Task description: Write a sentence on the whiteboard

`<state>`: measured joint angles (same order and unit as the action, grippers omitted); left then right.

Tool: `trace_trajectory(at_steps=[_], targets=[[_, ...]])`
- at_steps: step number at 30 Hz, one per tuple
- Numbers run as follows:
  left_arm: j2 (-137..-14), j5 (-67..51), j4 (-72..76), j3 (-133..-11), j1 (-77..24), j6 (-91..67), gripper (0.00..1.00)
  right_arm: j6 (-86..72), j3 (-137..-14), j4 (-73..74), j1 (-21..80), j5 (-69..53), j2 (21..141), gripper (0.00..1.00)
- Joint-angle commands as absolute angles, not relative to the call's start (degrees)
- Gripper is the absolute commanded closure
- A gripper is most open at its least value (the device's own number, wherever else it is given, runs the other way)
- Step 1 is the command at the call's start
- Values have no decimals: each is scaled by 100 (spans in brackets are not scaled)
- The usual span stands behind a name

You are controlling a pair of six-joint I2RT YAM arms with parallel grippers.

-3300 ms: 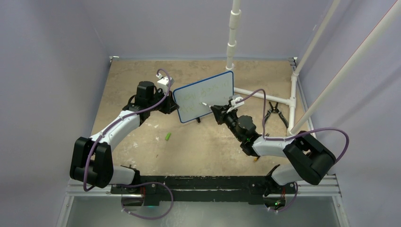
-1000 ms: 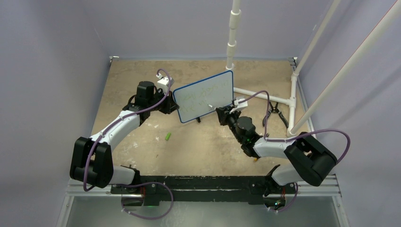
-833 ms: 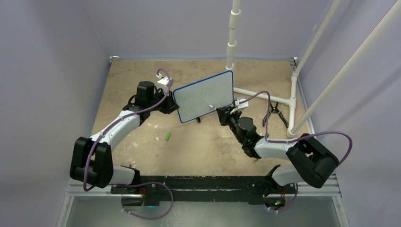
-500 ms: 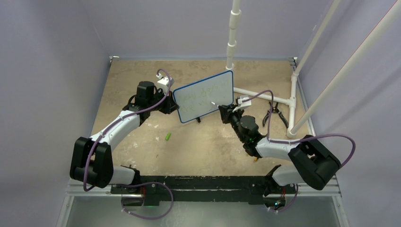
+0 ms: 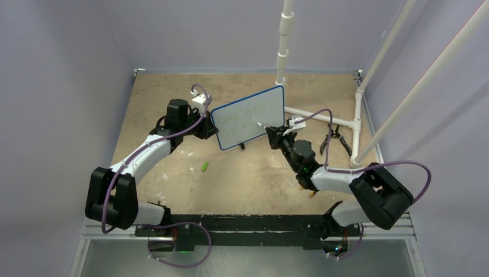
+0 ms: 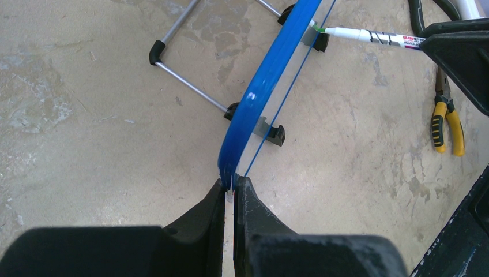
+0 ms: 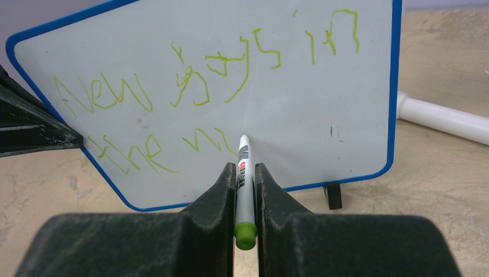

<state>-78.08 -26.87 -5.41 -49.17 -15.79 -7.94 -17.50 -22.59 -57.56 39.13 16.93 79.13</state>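
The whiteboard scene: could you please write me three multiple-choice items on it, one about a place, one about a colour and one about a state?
1. Where do the pliers lie relative to the whiteboard?
A. To its left, by the left arm
B. To its right, near the white pipe
C. On top of its frame

2. What colour is the sentence on the board?
A. Red
B. Black
C. Green

3. In what state are the right jaws?
A. Wide open and empty
B. Shut on the marker
C. Shut on the board's frame

Answers:
1 B: the top view shows them to the right of the board, beside the pipe.
2 C: the right wrist view shows green strokes.
3 B: the marker's barrel sits clamped between them.
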Motion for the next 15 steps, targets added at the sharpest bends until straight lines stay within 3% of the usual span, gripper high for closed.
trace_trajectory(at_steps=[1,15], targets=[[-7646,-2783,-404,-5073,-1591,-817,100,-1484,-2418,-6256,3880,1540,7805,100],[-7585,-2799,-404,-5060,-1591,-835,100,-1775,-2323,-5719,3888,1564,7954,100]])
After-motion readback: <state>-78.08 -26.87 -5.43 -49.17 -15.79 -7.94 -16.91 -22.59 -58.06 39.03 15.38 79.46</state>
